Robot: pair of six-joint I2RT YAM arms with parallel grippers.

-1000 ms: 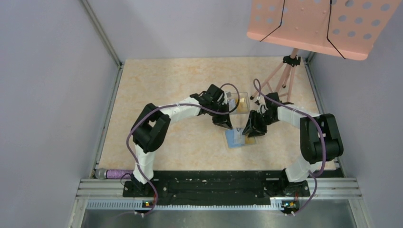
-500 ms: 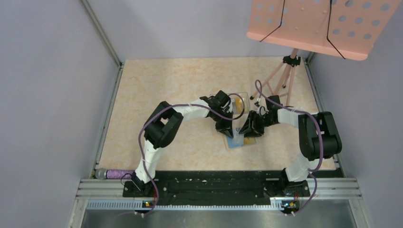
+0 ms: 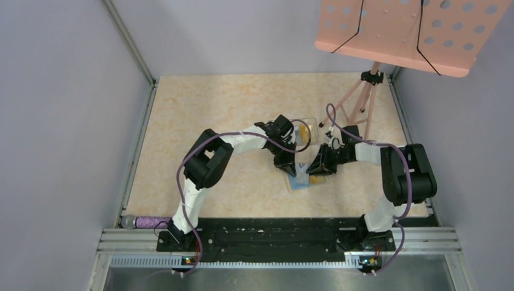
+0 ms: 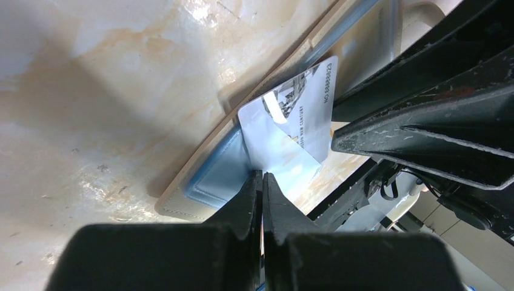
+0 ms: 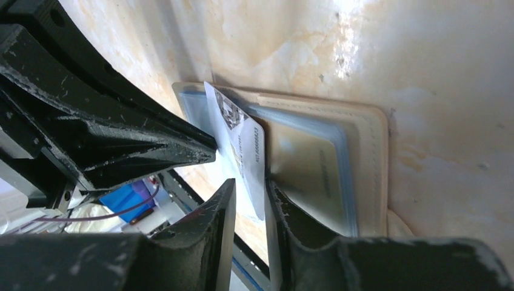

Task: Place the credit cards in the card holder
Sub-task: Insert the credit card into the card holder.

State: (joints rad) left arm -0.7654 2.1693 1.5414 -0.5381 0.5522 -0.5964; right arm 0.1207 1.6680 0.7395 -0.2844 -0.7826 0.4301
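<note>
The card holder (image 3: 301,180) lies open on the table, tan with blue-grey lining (image 4: 212,179), and also shows in the right wrist view (image 5: 363,151). A silvery credit card (image 4: 291,130) stands on edge over its near pocket. My left gripper (image 4: 262,174) is shut and empty, its tips against this card; from above it (image 3: 291,168) sits just left of the holder. My right gripper (image 5: 250,182) straddles the same card (image 5: 245,148). Its jaws are narrowly apart, the card resting against one finger with a gap at the other. From above, the right gripper (image 3: 313,170) is at the holder's right side.
A clear plastic box (image 3: 307,130) holding yellow-orange cards sits just behind the grippers. A pink perforated music stand (image 3: 412,33) on a tripod (image 3: 357,100) overhangs the back right corner. Grey walls close in both sides. A purple object (image 3: 144,222) lies by the front rail.
The left arm swung right and down, bringing its gripper to the card over the open holder. The right gripper's jaws narrowed around the card and shifted slightly left.
</note>
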